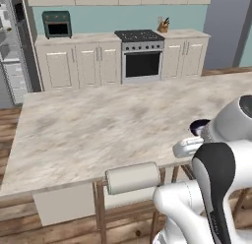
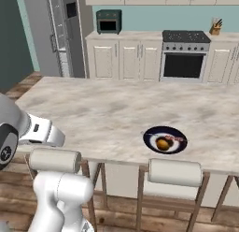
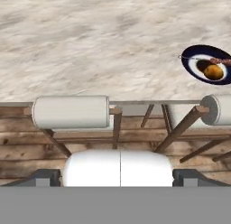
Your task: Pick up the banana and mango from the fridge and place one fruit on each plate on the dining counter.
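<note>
At the far left of the right base view stands the fridge (image 2: 56, 34), grey, one door swung open on its white shelves. Beside it run cream cabinets (image 2: 123, 58) carrying a small dark-green oven (image 2: 108, 21), then the stove (image 2: 184, 53) and a knife block (image 2: 215, 26). In front stretches the tabletop (image 2: 93, 109) — beige-grey marbled stone, with padded stools (image 2: 175, 172) tucked along its near edge. Toward the right, near that edge, sits the navy plate (image 2: 165, 139) with the mango (image 2: 162, 144) resting on it; the hand view shows the same plate (image 3: 191, 53) and fruit (image 3: 214, 72) at its upper right. The end effector (image 3: 120, 177) hangs low over the stools, its fingertips together and holding nothing.
</note>
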Motion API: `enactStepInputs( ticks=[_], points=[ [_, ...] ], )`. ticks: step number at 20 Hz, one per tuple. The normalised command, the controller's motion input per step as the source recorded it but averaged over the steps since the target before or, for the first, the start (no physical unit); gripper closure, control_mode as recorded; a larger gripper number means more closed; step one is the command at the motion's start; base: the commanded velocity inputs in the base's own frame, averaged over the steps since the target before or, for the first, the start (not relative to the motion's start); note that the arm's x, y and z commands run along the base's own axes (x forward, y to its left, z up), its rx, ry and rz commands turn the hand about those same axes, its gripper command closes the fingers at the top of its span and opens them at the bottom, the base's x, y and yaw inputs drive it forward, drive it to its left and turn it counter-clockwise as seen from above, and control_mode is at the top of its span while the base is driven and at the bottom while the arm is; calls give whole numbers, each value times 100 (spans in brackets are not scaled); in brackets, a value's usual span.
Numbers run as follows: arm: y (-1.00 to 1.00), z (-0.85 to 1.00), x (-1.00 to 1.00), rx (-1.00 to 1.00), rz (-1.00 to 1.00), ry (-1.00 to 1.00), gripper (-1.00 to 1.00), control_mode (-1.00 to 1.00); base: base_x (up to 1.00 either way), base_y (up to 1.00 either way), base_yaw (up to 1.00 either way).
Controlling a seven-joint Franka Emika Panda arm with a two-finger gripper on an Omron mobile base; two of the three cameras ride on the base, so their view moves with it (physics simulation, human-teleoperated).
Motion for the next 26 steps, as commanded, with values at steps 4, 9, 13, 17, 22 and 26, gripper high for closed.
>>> enactStepInputs(
  ticks=[4,9,13,17,22,26],
  points=[
    [0,0,0,0,0,0,-100,100,-25,100,5],
    [0,0,0,0,0,0,-100,100,1,100,1],
    [0,0,0,0,0,0,-100,100,48,100,0],
    [0,0,0,0,0,0,-100,100,79,100,-5],
    [0,0,0,0,0,0,-100,100,97,100,-10],
    [0,0,0,0,0,0,-100,100,-3,100,-3]
  ],
)
